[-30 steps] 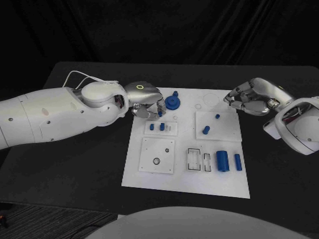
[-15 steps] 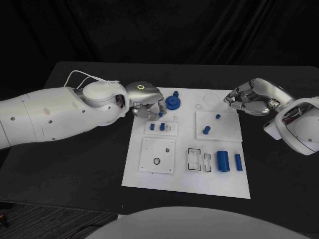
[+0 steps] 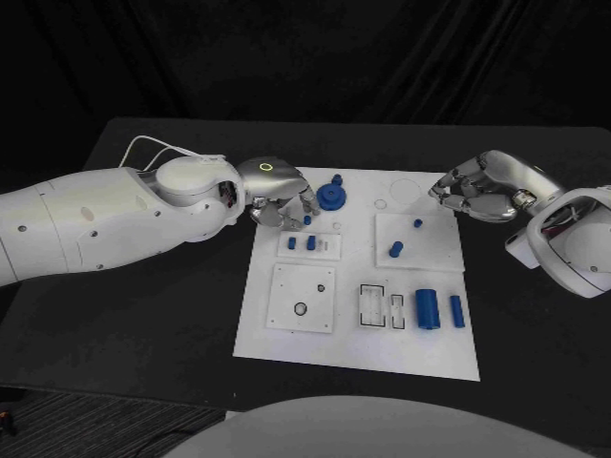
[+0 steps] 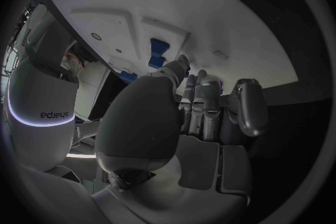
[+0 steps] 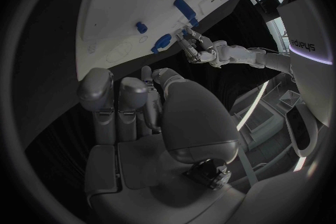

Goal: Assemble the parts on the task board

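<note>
- Hovering at the upper left corner of the task board (image 3: 354, 358), the left hand (image 3: 281, 196) has its fingers (image 3: 305, 205) pointed down beside the blue gear-like part (image 3: 332, 197); whether they pinch anything, the head view cannot tell, and the left wrist view shows them bunched together with nothing clearly between them.
- Over at the board's upper right edge, the right hand (image 3: 482, 189) hangs above the table (image 3: 155, 315) with fingers curled inward and apparently empty.
- Down the board: two small blue pegs (image 3: 302, 243) stand in the little plate at centre left, a short peg (image 3: 395, 251) and a tiny one (image 3: 417, 223) on the plate at centre right, and a thick blue cylinder (image 3: 426, 307) with a slimmer one (image 3: 455, 310) lying in the lower right.
- Handling call: these parts look like rigid, light plastic, smooth and likely slippery, so a pinch across the sides of a peg, or around the gear's raised hub, looks the safest hold.
- Hard to make out: the fingertip contact under the left hand is hidden by its own palm, and the slots in the lower middle plate are too small to read.
</note>
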Motion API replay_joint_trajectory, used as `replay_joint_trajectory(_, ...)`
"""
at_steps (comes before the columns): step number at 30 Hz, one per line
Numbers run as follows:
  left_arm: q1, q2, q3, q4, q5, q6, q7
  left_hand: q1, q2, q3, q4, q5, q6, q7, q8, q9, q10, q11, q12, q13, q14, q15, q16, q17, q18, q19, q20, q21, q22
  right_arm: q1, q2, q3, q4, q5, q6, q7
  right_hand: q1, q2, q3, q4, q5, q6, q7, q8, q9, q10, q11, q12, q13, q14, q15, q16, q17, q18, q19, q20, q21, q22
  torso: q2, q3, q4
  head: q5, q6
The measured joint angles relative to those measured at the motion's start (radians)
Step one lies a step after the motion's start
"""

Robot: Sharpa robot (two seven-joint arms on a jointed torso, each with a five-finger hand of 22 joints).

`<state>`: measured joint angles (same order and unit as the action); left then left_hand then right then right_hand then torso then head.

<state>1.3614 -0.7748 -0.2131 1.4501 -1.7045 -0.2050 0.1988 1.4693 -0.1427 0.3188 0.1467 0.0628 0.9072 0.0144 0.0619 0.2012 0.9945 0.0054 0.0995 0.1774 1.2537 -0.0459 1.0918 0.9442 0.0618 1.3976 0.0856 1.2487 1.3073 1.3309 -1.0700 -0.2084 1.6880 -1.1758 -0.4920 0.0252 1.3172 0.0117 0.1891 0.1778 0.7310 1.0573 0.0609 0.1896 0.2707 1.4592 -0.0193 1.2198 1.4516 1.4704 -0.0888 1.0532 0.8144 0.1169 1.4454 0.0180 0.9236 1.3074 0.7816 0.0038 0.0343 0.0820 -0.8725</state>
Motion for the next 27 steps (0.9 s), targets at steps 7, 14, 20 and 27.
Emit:
replay_joint_trajectory(7, 0.0, -0.01, 0.0, -0.001, 0.0, -0.01, -0.002, 0.0, 0.0, -0.003, 0.003, 0.0, 0.0, 0.0, 0.0, -0.001, -0.002, -0.002, 0.0, 0.001, -0.003, 0.003, 0.0, -0.002, 0.0, 0.0, 0.0, -0.002, 0.0, 0.0, 0.0, 0.0, 0.0, 0.0, 0.001, 0.0, 0.006, -0.006, 0.001, -0.001, 0.0, 0.0, 0.0, 0.0, 0.0, 0.0, 0.0, 0.0, 0.0, 0.0, 0.0, 0.0, -0.001, 0.0, 0.0, 0.0, 0.0, 0.0, 0.0, -0.0002, 0.0, -0.002, 0.0)
replay_joint_trajectory(14, 0.0, -0.078, 0.0, -0.007, 0.012, -0.074, 0.018, -0.029, 0.0, -0.017, 0.034, 0.002, 0.014, 0.002, 0.012, 0.002, -0.023, -0.016, 0.028, 0.026, -0.134, 0.01, -0.129, -0.135, 0.023, -0.088, 0.009, -0.152, 0.0, 0.014, -0.026, -0.002, 0.02, -0.008, -0.014, 0.011, 0.038, -0.039, 0.001, -0.043, -0.091, -0.005, 0.005, 0.0, 0.007, -0.142, 0.004, -0.381, -0.488, 0.0, 0.003, -0.008, -0.015, 0.0, 0.0, 0.0, -0.014, 0.0, -0.001, -0.0006, 0.0, -0.013, 0.0)
replay_joint_trajectory(20, 0.011, -0.159, 0.0, -0.003, 0.234, -0.13, 0.132, -0.059, -0.005, -0.078, 0.116, 0.065, 0.038, 0.023, 0.017, 0.003, -0.085, 0.001, 0.121, 0.11, -0.33, 0.05, -0.226, -0.198, 0.065, -0.322, 0.024, -0.501, 0.0, 0.094, -0.039, 0.001, 0.038, -0.051, -0.036, 0.028, 0.04, -0.085, 0.005, -0.045, -0.224, -0.017, 0.023, -0.018, 0.006, -0.325, 0.03, -0.704, -0.816, -0.005, 0.021, 0.033, 0.036, 0.0, 0.008, 0.013, 0.026, 0.0, -0.001, -0.0012, -0.0001, -0.025, 0.0)
replay_joint_trajectory(27, 0.016, -0.183, 0.0, -0.015, 0.654, -0.033, 0.292, -0.027, 0.019, -0.327, 0.141, 0.07, -0.138, 0.015, 0.012, -0.025, -0.462, -0.007, 0.139, 0.129, -0.804, 0.042, -0.678, -0.365, 0.093, -0.897, 0.02, -1.075, -0.141, 0.144, -0.029, 0.001, 0.046, -0.214, -0.023, 0.028, 0.094, -0.146, 0.018, -0.054, -0.364, -0.068, 0.039, -0.072, -0.022, -0.485, 0.095, -1.003, -1.082, -0.004, 0.071, 0.133, 0.165, 0.0, -0.004, 0.054, 0.056, 0.0, -0.002, -0.0019, -0.0012, -0.03, 0.0)
